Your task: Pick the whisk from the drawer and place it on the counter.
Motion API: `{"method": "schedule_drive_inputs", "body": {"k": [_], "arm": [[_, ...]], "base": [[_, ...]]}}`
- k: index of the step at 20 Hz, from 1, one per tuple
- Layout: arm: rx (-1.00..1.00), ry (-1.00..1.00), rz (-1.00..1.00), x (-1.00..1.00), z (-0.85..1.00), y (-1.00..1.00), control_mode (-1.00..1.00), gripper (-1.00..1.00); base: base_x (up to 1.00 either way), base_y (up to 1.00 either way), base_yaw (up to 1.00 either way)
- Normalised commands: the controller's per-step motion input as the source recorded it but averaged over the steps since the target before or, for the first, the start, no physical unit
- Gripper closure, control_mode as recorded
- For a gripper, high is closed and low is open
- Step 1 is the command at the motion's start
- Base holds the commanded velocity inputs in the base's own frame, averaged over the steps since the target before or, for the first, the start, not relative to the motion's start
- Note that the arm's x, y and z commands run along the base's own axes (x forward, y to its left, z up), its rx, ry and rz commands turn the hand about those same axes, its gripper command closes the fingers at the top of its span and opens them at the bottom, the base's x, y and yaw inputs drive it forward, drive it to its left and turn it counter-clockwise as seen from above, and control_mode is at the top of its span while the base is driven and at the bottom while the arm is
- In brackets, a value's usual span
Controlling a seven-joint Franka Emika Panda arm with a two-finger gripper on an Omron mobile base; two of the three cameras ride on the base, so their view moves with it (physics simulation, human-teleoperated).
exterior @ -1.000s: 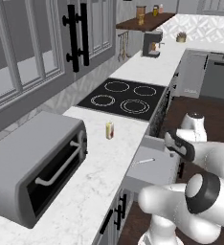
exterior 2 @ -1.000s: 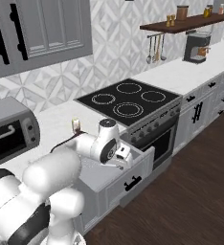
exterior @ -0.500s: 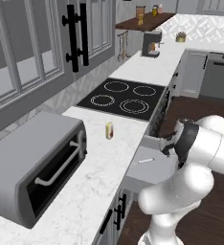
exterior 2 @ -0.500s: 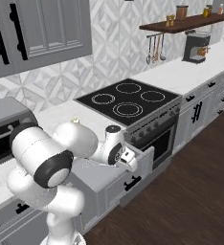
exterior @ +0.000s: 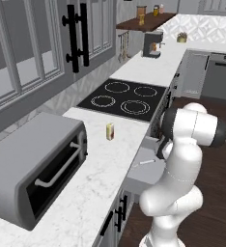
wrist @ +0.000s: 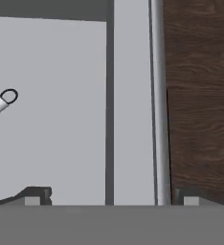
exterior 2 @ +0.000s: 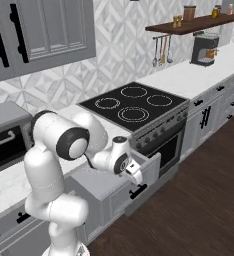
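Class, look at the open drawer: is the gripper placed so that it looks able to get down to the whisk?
Probably yes. The gripper is open above the drawer, nothing covers the whisk, though it lies off to one side.

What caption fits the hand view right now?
Open gripper looks down on the drawer's front edge, whisk handle end lying off to the side.

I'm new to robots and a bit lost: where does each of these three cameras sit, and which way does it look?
Left base view: behind the arm's left, looking down over counter and open drawer; arm at right.
Right base view: behind its right, same drawer; arm at left.
Hand view: looking down into the drawer at the whisk, open fingertips below.
Left base and hand views share the whisk.
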Motion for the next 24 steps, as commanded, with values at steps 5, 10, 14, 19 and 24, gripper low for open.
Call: {"method": "schedule_drive_inputs", "body": {"k": [5, 10, 14, 19, 24], "arm": [[0.00, 0.08, -0.07, -0.03, -0.67, -0.42, -1.00, -1.00], [0.07, 0.17, -0.04, -0.97, -0.72, -1.00, -1.00, -1.00], [0.08, 0.12, 0.00, -1.00, -0.83, -1.00, -1.00, -1.00], [0.12, -0.15, -0.04, -0.87, 0.41, -0.81, -1.00, -1.00], [0.08, -0.22, -0.20, -0.31, 1.00, 0.30, -1.00, -1.00]], "base": [[0.00, 0.00, 0.00], [0.00, 0.00, 0.00], [0.00, 0.00, 0.00], [0.00, 0.00, 0.00], [0.00, 0.00, 0.00]]}}
